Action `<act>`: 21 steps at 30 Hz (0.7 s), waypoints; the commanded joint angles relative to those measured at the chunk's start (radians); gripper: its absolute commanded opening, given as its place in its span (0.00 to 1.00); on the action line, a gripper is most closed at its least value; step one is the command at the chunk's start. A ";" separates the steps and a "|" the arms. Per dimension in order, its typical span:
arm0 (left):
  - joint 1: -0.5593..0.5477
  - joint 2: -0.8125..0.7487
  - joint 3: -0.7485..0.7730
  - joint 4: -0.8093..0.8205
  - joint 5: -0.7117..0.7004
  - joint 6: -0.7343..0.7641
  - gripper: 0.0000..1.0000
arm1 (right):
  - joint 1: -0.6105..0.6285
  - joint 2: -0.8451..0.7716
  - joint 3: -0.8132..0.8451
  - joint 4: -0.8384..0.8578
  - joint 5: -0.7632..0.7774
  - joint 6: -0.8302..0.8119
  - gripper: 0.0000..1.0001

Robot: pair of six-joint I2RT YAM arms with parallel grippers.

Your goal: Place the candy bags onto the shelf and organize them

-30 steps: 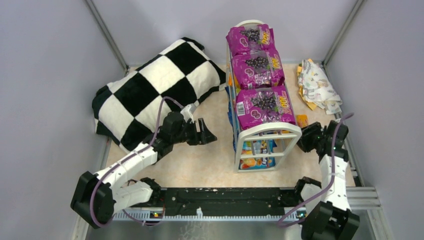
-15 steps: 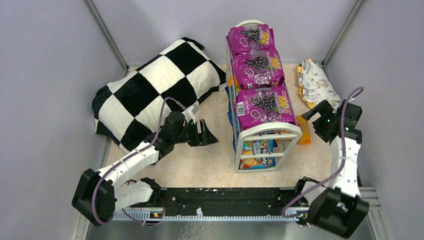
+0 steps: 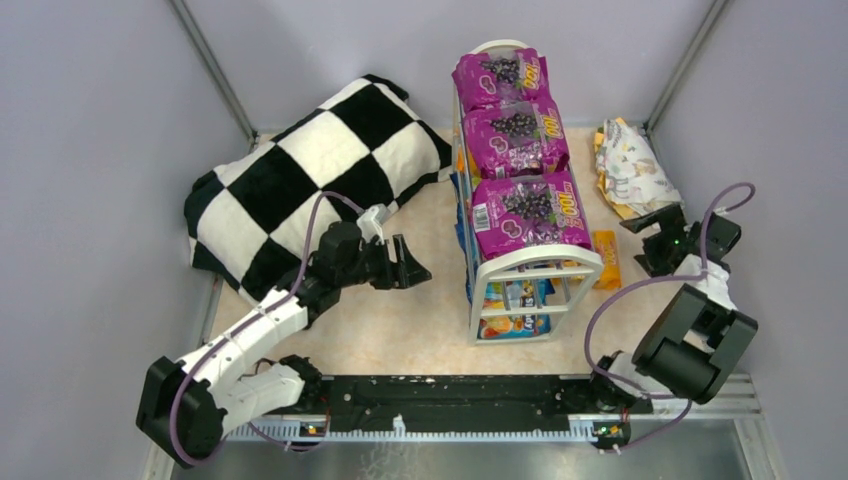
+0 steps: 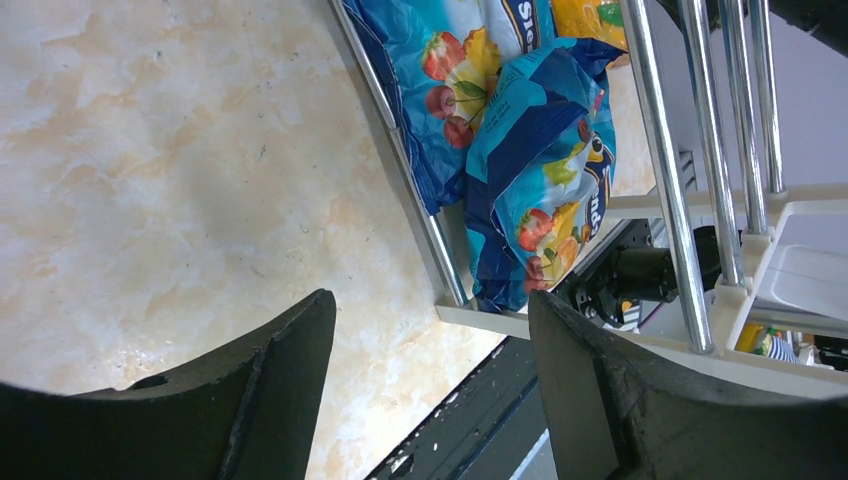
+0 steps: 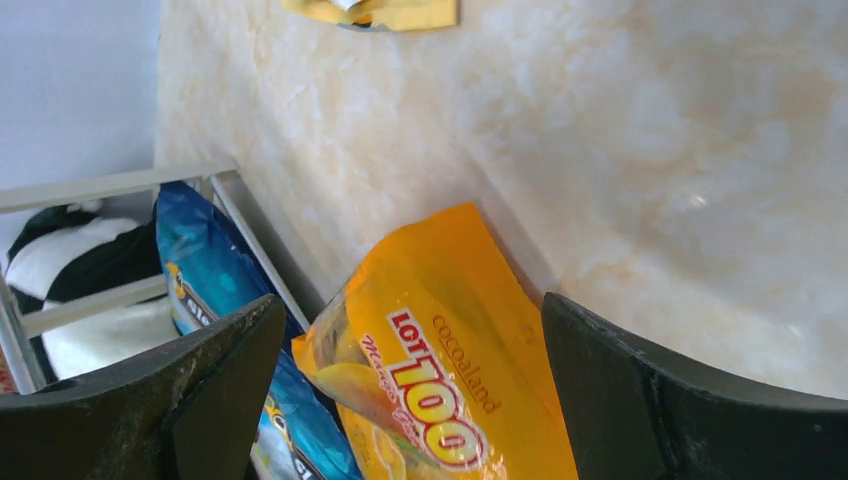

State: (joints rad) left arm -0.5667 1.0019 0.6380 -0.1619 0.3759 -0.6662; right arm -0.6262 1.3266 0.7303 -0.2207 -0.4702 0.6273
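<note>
The white wire shelf [image 3: 530,262] stands mid-table with three purple candy bags [image 3: 528,212] on its top tier and blue bags [image 4: 540,170] on the lower tier. An orange candy bag [image 3: 607,258] leans against the shelf's right side; it also shows in the right wrist view [image 5: 450,350]. My right gripper [image 3: 650,232] is open just right of that bag, jaws either side of it in the wrist view, not touching. My left gripper [image 3: 412,262] is open and empty, left of the shelf above the table.
A black-and-white checkered pillow [image 3: 310,180] lies at the back left. A patterned cloth [image 3: 635,175] on yellow bags lies at the back right. Grey walls enclose the table; a black rail [image 3: 450,395] runs along the front edge.
My right arm has swung back and to the right, away from the shelf's front corner, and the orange bag now stands exposed beside the shelf. My left gripper has barely moved.
</note>
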 commanded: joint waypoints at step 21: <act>0.008 0.046 0.034 0.056 0.040 -0.010 0.77 | 0.070 0.176 -0.293 0.592 -0.382 0.085 0.66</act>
State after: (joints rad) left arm -0.5625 1.0454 0.6487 -0.1509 0.4038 -0.6678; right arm -0.5724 1.5059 0.4541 0.2985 -0.7788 0.6701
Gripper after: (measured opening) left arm 0.772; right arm 0.719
